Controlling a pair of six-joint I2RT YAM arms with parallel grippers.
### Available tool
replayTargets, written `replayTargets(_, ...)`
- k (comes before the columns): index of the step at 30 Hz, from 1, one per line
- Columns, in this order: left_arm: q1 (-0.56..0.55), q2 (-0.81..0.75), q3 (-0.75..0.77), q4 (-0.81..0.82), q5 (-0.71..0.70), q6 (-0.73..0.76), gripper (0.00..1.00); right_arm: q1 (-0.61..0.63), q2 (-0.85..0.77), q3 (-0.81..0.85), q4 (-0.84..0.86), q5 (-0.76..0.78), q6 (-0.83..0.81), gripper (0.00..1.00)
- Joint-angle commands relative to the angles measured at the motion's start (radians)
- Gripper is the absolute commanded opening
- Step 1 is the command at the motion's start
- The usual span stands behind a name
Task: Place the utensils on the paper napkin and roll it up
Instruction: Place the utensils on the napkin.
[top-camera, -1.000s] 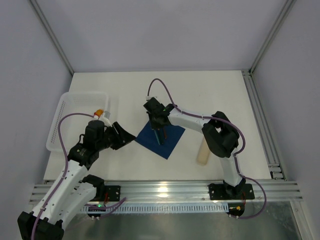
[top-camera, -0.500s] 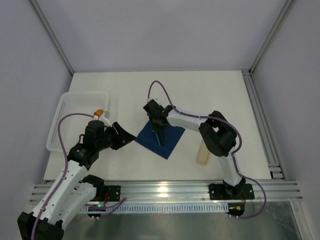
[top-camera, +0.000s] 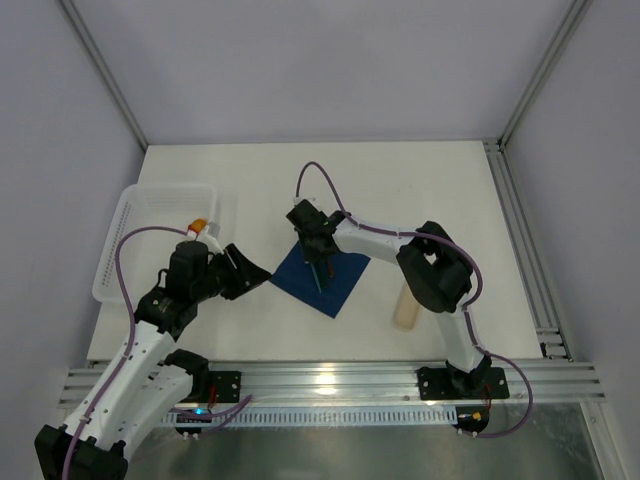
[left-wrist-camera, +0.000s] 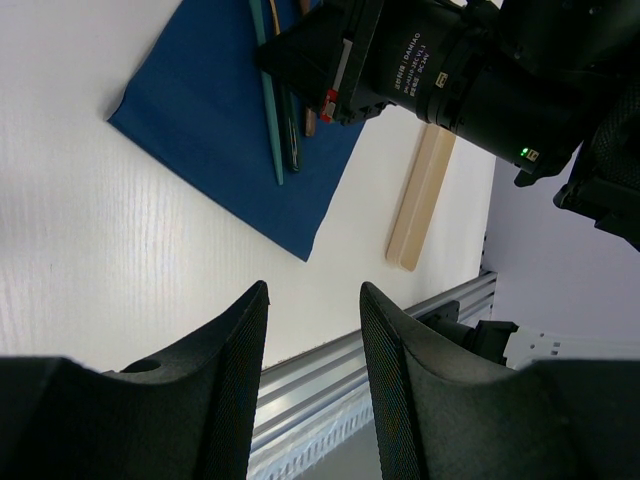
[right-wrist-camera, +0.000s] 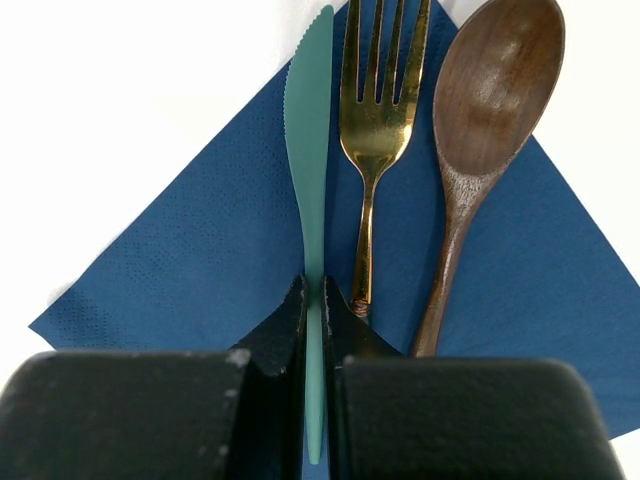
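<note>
Over the napkin (right-wrist-camera: 200, 260): my right gripper (right-wrist-camera: 313, 300) pinches the teal knife (right-wrist-camera: 308, 150) beside fork (right-wrist-camera: 372, 120) and spoon (right-wrist-camera: 480, 120); left gripper (left-wrist-camera: 312, 300) gapes idle.
Risk: if I lift away still clamped, the knife drags askew, nudging its neighbours.

Left arm (top-camera: 140, 345): white shells between black joints, with a chunky black wrist.
Right arm (top-camera: 375, 238): the same white-and-black build, with a bulky black elbow.
Cables (top-camera: 122, 262): one purple cord looping along each arm (thin and glossy).
Bases (top-camera: 455, 382): black mounting blocks, one under each arm.
Left gripper (left-wrist-camera: 313, 295): two matte black fingers (left-wrist-camera: 230, 370), grooved lengthwise, one with a round hole near its root.
Right gripper (right-wrist-camera: 313, 290): black fingers (right-wrist-camera: 285, 330) tapering to thin edges from a blocky, slightly scuffed black body.
Markings: white lettering (left-wrist-camera: 412, 62) on the right wrist's black camera barrel, a small red tab (left-wrist-camera: 328, 103), a green light (left-wrist-camera: 527, 154).
</note>
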Motion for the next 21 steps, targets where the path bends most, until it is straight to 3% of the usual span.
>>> replayTargets(1, -0.003, -0.013, 0.023, -0.003, -0.004, 0.014, 0.44, 0.007, 0.002, 0.006, 0.006, 0.029, 0.010, 0.04)
replayTargets(21, -0.003, -0.015, 0.020, 0.000, 0.004, 0.013, 0.44, 0.007, 0.005, 0.046, -0.016, 0.055, -0.036, 0.05)
